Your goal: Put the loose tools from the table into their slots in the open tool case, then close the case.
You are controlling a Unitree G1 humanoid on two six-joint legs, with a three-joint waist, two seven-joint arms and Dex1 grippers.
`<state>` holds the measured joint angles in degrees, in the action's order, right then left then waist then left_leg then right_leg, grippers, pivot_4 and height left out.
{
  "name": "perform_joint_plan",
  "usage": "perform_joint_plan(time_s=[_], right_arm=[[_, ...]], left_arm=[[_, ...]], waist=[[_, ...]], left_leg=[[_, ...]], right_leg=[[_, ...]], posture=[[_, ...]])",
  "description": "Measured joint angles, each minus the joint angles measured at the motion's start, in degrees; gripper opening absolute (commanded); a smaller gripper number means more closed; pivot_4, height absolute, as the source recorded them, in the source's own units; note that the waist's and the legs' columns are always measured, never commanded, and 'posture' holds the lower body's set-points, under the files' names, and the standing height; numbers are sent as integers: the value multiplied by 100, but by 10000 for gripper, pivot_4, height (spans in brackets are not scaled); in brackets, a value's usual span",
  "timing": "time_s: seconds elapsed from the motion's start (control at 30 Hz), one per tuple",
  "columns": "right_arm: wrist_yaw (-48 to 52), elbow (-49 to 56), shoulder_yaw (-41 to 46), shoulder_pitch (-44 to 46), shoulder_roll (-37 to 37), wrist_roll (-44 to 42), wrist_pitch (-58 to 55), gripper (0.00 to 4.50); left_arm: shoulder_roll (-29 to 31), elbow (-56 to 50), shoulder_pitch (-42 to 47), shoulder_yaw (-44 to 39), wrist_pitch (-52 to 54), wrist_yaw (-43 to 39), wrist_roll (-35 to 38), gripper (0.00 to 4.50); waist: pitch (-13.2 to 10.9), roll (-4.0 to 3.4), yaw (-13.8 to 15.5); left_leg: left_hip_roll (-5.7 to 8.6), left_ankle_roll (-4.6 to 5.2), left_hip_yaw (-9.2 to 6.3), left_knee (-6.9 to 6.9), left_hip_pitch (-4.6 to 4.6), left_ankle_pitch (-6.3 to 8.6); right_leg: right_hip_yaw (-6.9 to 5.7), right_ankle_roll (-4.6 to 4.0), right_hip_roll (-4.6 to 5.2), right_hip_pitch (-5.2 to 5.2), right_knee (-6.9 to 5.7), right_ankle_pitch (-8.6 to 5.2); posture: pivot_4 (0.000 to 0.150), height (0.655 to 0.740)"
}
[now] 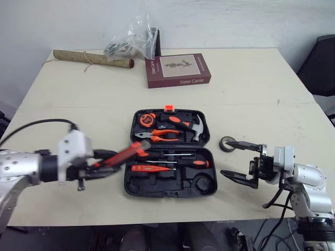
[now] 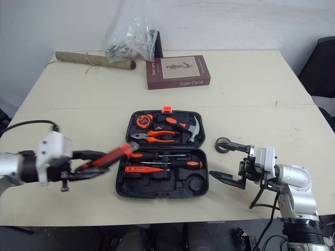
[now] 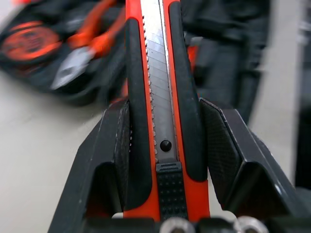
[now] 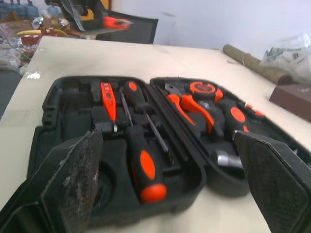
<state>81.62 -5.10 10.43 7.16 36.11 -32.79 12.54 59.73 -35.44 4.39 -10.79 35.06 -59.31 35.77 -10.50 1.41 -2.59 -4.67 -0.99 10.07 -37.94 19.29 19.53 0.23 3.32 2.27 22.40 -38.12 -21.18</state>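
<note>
- My left gripper (image 1: 102, 163), at the lower left of the frame, is clamped on the handle end of an orange and black utility knife (image 1: 124, 155). In the left wrist view my fingers (image 3: 115, 145) press on both of its sides.
- The knife slants up to the right, and its tip reaches the left edge of the tool case (image 1: 157, 184), near the nose of the pliers (image 1: 162, 136). I cannot tell whether it touches the case.
- The case lies open at the centre of the frame. The lid half holds a tape measure (image 1: 146, 120), the pliers and a hammer (image 1: 187, 126). The near half holds screwdrivers (image 1: 180, 163).
- My right gripper (image 1: 226, 157), at the lower right, is spread wide with nothing in it, just beside the case's right edge. A small round dark object (image 1: 227, 144) sits by its farther finger.
- The table (image 1: 251, 94) is a plain cream top with a seam running across it.
- Along the top of the frame lie a brown roll (image 1: 91, 58), a crumpled plastic bag (image 1: 131, 42) and a maroon book (image 1: 178, 70).
- Behind the table is a white wall (image 1: 235, 21), and a dark chair (image 1: 322, 63) stands at the right edge.
</note>
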Motion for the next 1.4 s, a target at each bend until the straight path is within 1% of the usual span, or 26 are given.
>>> perform_joint_plan(time_s=[0.03,0.07,0.1,0.13,0.27,0.37,0.43,0.57,0.63,0.8,0.97,1.13,1.2,1.3,1.4], right_arm=[[14,7,-3,4,4,-1,0,45000],[25,11,10,-38,40,-2,-5,45000],[27,28,7,-61,63,0,-13,45000],[28,70,-23,-93,121,4,-42,45000],[-65,498,-18,-205,231,-16,-264,45000],[-156,767,24,-363,386,-37,-421,45000],[-211,853,78,-430,395,-39,-505,45000],[-307,1016,111,-495,397,-40,-598,45000],[-366,1115,114,-531,401,-39,-659,45000],[-491,1315,115,-609,407,-38,-782,45000],[-781,1754,114,-646,447,-40,-1066,45000],[-970,2012,114,-645,521,-55,-1331,45000],[-1011,2064,114,-632,525,-66,-1430,45000],[-1061,2079,111,-580,526,-69,-1532,45000],[-1087,2087,110,-556,528,-72,-1605,45000]], left_arm=[[-6,-78,144,210,48,0,-9,14795],[-13,-133,465,632,138,16,-117,14795],[-31,-164,687,886,183,42,-226,14795],[-45,-208,1033,1345,228,53,-471,14795],[-43,-197,1602,2545,350,29,-1292,14795],[-141,-58,1905,3161,349,-20,-1817,14795],[-243,63,2066,3403,280,-32,-2101,14795],[-537,322,2428,3726,271,-43,-2499,14795],[-665,426,2572,3838,330,-110,-2568,14795],[-773,427,2688,3890,554,-200,-2655,14794],[-922,388,2751,3890,875,-214,-2677,14794],[-1016,390,2780,3895,981,-209,-2714,14794],[-1053,415,2781,3892,935,-204,-2737,25112],[-1288,449,2705,3794,569,-75,-2747,37686],[-1764,504,2403,3352,-104,85,-2529,37686]], waist=[[0,0,2],[0,-1,2],[-1,-1,-2],[-1,-1,1],[-1,-2,-32],[-1,-2,-7],[-1,-1,21],[-2,-1,90],[-2,-1,100],[-1,-1,108],[-1,-1,120],[-1,-1,127],[-1,-1,126],[-1,0,129],[-1,0,114]], left_leg=[[0,0,0,0,0,0],[-1,-1,1,-1,-1,0],[-1,-2,1,-2,0,-1],[-1,-2,1,-2,0,-1],[-7,-7,0,-2,1,1],[-8,-7,-3,-7,1,1],[-8,-7,-2,-13,1,1],[-9,-6,-2,-20,1,1],[-9,-6,-2,-20,1,1],[-9,-4,-3,-27,0,0],[-7,-4,-6,-31,0,0],[-4,-3,-6,-31,0,-1],[-4,-3,-6,-31,0,-1],[-3,-2,-6,-32,2,0],[-6,-2,-7,-30,3,0]], right_leg=[[1,0,-3,0,0,0],[4,0,-6,0,0,0],[8,0,-10,2,-1,0],[11,1,-15,2,-1,0],[26,1,-31,8,0,0],[27,1,-33,8,-2,1],[29,2,-32,7,-6,1],[30,3,-33,8,-13,1],[30,3,-32,8,-15,1],[29,3,-27,7,-26,1],[28,3,-24,6,-32,1],[28,3,-21,6,-32,1],[27,3,-21,6,-32,1],[27,3,-18,6,-31,2],[23,3,-19,9,-33,2]], posture=[[1500,7400],[1500,7400],[1500,7400],[1500,7400],[1500,7400],[1500,7400],[1500,7400],[1500,7400],[1500,7400],[1500,7400],[1500,7400],[1500,7400],[1500,7400],[1500,7400],[1500,7400]])
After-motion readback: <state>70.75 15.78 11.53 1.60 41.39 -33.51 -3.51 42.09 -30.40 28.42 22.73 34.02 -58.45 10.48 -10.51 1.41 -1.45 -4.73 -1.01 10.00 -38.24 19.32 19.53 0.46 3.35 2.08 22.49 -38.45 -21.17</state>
